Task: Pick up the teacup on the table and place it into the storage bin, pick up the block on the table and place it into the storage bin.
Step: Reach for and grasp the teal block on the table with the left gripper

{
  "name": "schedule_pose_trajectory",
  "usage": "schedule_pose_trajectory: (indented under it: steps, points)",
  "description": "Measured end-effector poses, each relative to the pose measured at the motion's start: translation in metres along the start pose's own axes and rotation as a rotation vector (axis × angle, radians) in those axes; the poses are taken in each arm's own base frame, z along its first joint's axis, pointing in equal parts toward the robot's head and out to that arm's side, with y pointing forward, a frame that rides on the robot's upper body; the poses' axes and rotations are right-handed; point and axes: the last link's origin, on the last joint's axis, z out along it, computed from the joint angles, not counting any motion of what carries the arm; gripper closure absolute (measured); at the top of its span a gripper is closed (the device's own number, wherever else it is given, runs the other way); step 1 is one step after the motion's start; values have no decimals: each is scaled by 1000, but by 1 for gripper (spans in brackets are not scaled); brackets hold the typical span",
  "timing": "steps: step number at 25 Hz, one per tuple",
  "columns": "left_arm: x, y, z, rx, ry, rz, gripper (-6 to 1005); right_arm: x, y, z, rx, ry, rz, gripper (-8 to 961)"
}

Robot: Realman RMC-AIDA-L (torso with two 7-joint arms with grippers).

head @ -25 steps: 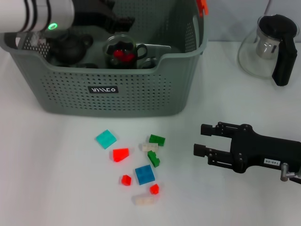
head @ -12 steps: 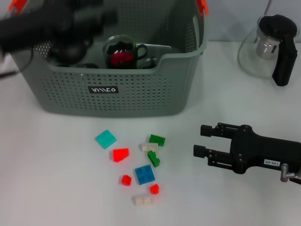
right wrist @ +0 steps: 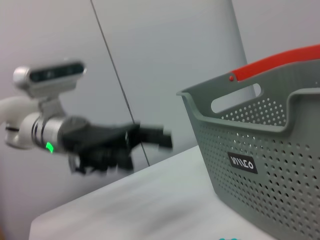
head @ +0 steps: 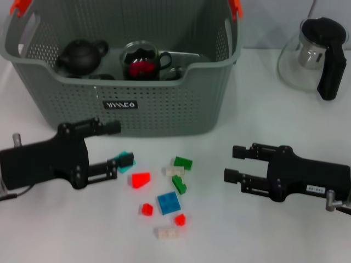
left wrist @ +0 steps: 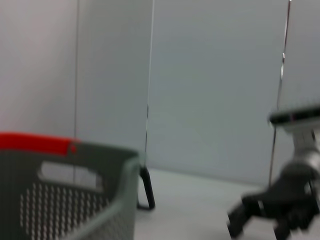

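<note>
The grey perforated storage bin (head: 164,109) stands at the back, with orange-red handle clips. Inside it are a glass teacup (head: 141,61) with red contents and a black teapot (head: 82,56). Several small blocks lie on the table in front of the bin: a teal one (head: 126,164), three red ones (head: 140,179), a blue one (head: 168,203), green ones (head: 183,162) and white ones (head: 167,232). My left gripper (head: 124,143) is open and well above the table, with one finger over the teal block. My right gripper (head: 237,163) is open and empty to the right of the blocks.
A glass kettle (head: 313,55) with a black handle stands at the back right. The bin's corner (left wrist: 100,200) shows in the left wrist view with my right gripper (left wrist: 272,215) far off. The right wrist view shows the bin (right wrist: 260,150) and my left arm (right wrist: 100,142).
My left arm has come away from above the bin and moved over the table in front of its left side, beside the teal block. The right arm has not moved.
</note>
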Motion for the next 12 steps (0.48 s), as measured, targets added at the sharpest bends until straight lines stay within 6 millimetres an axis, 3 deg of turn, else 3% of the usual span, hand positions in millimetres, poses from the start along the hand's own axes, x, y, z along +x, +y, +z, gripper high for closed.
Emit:
schedule_pose_trajectory:
  steps: [6, 12]
  points:
    - [-35, 9, 6, 60, -102, 58, 299, 0, -2, -2, 11, 6, 16, 280]
    - [-59, 0, 19, 156, -191, 66, 328, 0, -2, -3, 11, 6, 33, 280]
